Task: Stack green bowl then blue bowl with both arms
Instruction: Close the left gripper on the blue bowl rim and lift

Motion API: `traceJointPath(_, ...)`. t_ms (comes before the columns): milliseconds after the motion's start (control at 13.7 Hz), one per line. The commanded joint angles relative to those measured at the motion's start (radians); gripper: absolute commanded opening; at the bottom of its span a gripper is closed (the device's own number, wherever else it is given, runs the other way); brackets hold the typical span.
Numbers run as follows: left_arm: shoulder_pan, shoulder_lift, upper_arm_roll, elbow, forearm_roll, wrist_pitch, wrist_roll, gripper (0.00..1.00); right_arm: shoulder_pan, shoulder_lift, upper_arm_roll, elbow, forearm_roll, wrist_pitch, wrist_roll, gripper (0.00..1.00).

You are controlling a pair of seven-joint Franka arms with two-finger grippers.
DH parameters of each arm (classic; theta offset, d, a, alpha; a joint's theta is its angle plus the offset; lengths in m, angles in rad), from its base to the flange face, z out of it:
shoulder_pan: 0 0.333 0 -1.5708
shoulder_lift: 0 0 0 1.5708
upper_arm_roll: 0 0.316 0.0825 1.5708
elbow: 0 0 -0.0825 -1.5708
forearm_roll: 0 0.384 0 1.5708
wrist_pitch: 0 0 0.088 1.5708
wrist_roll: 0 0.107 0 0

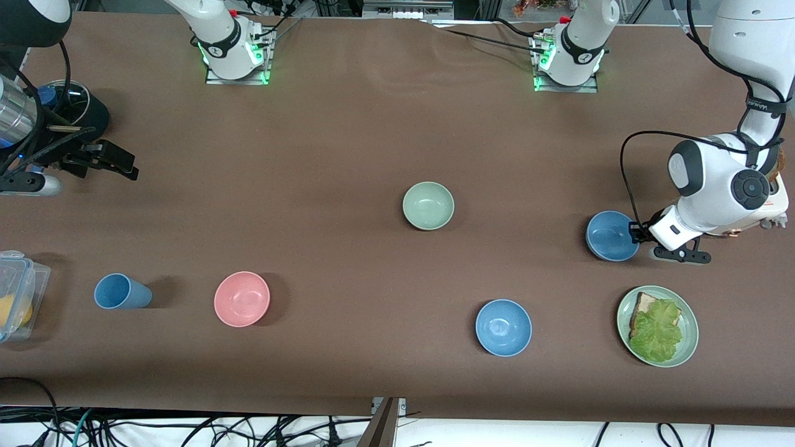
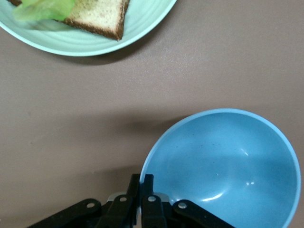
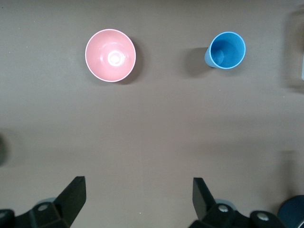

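The green bowl (image 1: 428,205) sits upright and empty near the middle of the table. The duller blue bowl (image 1: 612,235) is toward the left arm's end, farther from the front camera than the sandwich plate. My left gripper (image 1: 635,233) is shut on its rim, one finger inside and one outside; the left wrist view shows the gripper (image 2: 142,177) pinching the bowl's (image 2: 223,166) edge. I cannot tell whether the bowl is off the table. My right gripper (image 1: 105,162) is open and empty, waiting above the right arm's end; the right wrist view shows it (image 3: 138,185) over bare cloth.
A brighter blue bowl (image 1: 503,327) sits nearer the front camera. A green plate with a lettuce sandwich (image 1: 657,326) lies near the held bowl. A pink bowl (image 1: 241,298), a blue cup (image 1: 121,292) and a clear box (image 1: 15,295) are toward the right arm's end.
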Motion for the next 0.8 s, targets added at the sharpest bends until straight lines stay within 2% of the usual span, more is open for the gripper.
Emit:
traceJointPath(0,0.005,-0.034,-0.006,0.017,0.013,-0.079,0.007,0.0,-0.001,-0.001,0.003,0.006,-0.006,0.003,0.002,0.99)
traceJointPath(146,-0.009,-0.071,-0.012,0.055,0.006,-0.187,-0.005,0.0,-0.001,-0.001,0.003,0.004,-0.005,-0.002,0.002,0.99)
traceJointPath(365,-0.009,-0.12,-0.08,0.091,-0.046,-0.316,-0.051,0.0,-0.001,-0.001,0.003,0.006,-0.005,-0.002,0.002,0.99)
traceJointPath(584,-0.009,-0.177,-0.21,0.118,-0.063,-0.417,-0.233,0.0,-0.001,-0.001,0.003,0.004,-0.005,-0.003,0.002,0.99)
traceJointPath(730,-0.008,-0.189,-0.316,0.12,-0.064,-0.434,-0.371,0.0,-0.001,-0.001,0.003,0.004,-0.005,-0.003,0.002,0.99)
